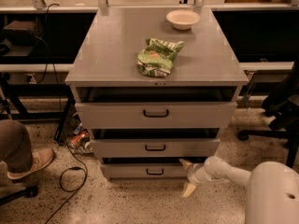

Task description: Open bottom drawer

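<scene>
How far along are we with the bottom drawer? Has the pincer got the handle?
Done: the pincer sits low, level with the bottom drawer, by the right end of its front. In hand: the approach; its fingers are spread, gripping nothing, right of the black handle. Left: grasp the handle and pull; the drawer's front sits back under the middle drawer, no inside showing.

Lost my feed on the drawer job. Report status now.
Gripper open, low at right end of bottom drawer. Handle not gripped. Floor cable lies left, apart from the drawer.
</scene>
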